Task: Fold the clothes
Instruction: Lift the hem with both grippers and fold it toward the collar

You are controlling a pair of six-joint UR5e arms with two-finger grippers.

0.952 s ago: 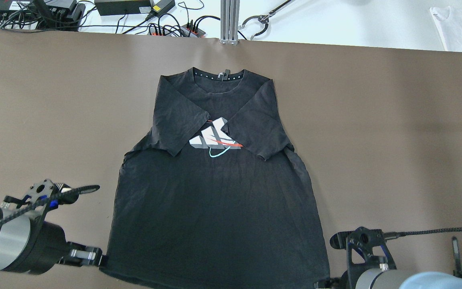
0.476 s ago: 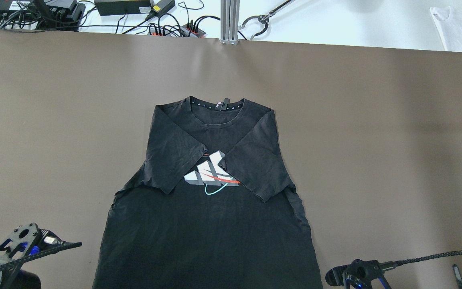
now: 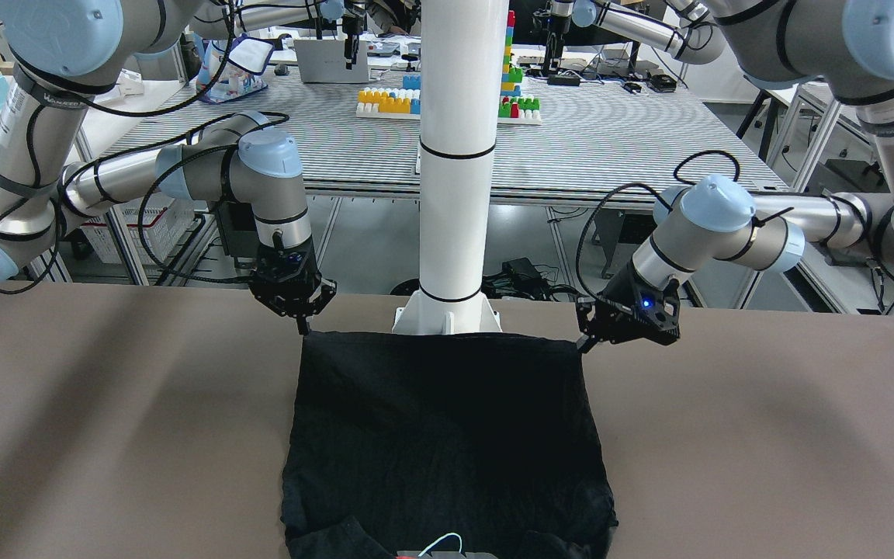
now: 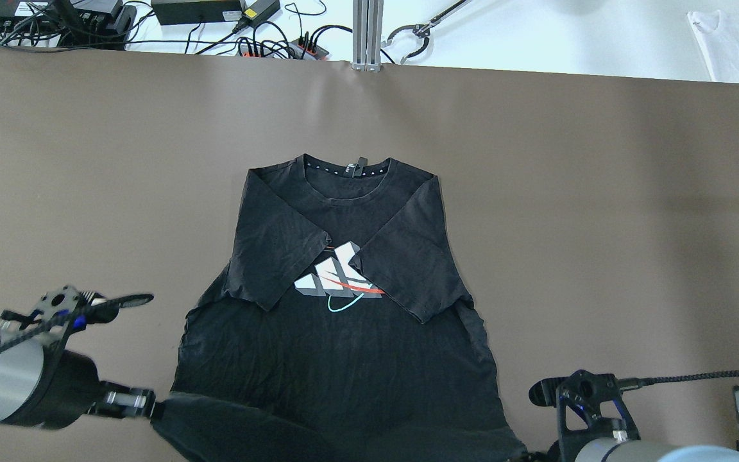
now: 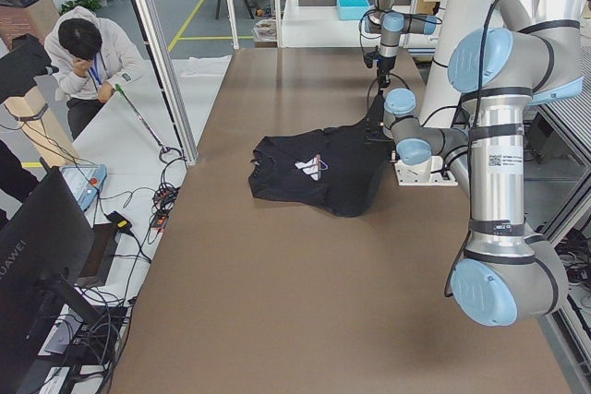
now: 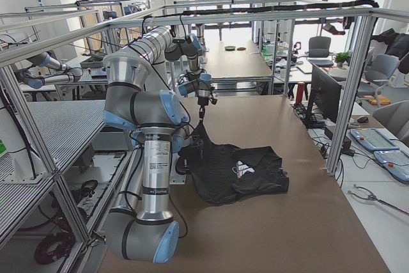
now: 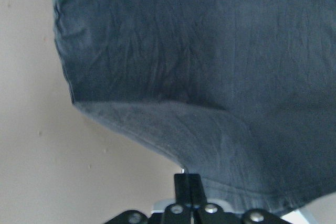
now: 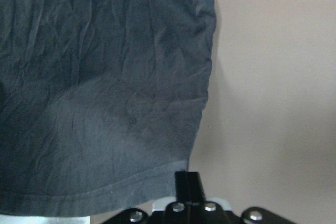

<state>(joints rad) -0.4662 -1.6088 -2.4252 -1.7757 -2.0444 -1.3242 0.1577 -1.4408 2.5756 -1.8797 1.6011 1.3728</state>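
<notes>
While the black T-shirt (image 4: 344,359) is lying front-up on the brown table (image 4: 600,192) in the lower middle of the overhead frame, with its collar pointing toward the top edge and both sleeves (image 4: 280,256) folded in over the chest logo (image 4: 337,285), its hem (image 3: 439,338) is hanging raised off the table. The left claw (image 3: 583,341) is gripping one hem corner at the right of the front-facing frame — pinched tight on the cloth — and the right claw (image 3: 306,324) is clamping the other corner at the left, the hem stretching straight between them.

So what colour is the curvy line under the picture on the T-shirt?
Turquoise. The curved line on the black T-shirt shows best in the overhead view.
</notes>
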